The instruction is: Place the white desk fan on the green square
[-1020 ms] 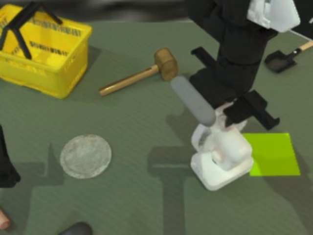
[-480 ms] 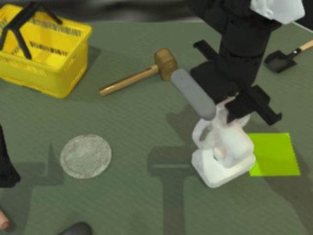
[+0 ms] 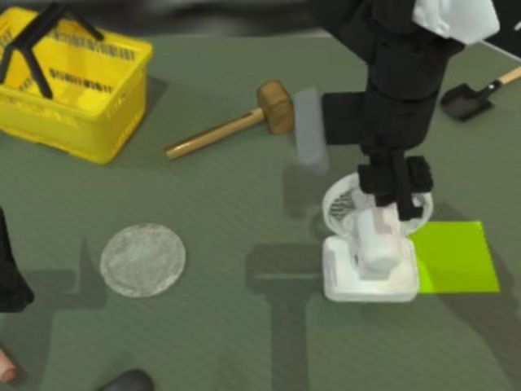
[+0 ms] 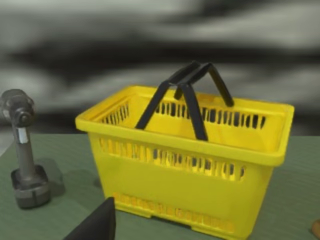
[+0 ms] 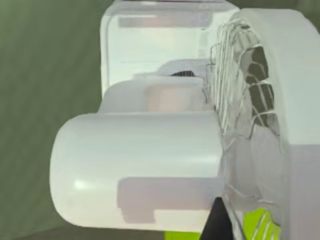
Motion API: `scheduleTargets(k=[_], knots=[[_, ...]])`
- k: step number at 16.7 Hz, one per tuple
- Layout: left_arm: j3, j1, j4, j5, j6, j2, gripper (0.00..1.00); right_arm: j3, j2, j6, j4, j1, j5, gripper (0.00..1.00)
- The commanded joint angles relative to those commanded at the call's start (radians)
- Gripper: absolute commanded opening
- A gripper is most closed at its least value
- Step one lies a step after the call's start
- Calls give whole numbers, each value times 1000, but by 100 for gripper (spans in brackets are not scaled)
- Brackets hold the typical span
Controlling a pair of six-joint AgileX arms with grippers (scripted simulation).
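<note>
The small all-white plastic desk fan [image 3: 370,252] is held by the right gripper [image 3: 395,189], clenched on its upper part where the round grille cage meets the motor housing. The fan's rounded square base is seen toward the table's right half, just beside the left edge of the flat lime-green square [image 3: 456,257], barely overlapping it if at all. The square lies to the right of the fan and claw, so a short rightward carry is judged to be needed. The fan's motor axis points toward the table's near edge. The left gripper [image 4: 95,225] is parked at the far left by the yellow plastic basket [image 3: 69,81]; its finger state cannot be told.
</note>
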Motion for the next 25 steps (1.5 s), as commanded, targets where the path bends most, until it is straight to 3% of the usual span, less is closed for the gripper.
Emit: scheduleTargets(k=[4, 9, 17, 21, 25], knots=[[0, 0, 0, 0, 0, 0, 100, -13, -9, 448, 17, -30, 18, 0], [0, 0, 0, 0, 0, 0, 100, -48, -45, 1120, 34, -84, 28, 0], [0, 0, 0, 0, 0, 0, 100, -150, -139, 2176, 32, -195, 2, 0], [0, 0, 0, 0, 0, 0, 100, -209, -196, 2552, 28, -250, -23, 0], [0, 0, 0, 0, 0, 0, 100, -242, -230, 2762, 20, -287, -43, 0]])
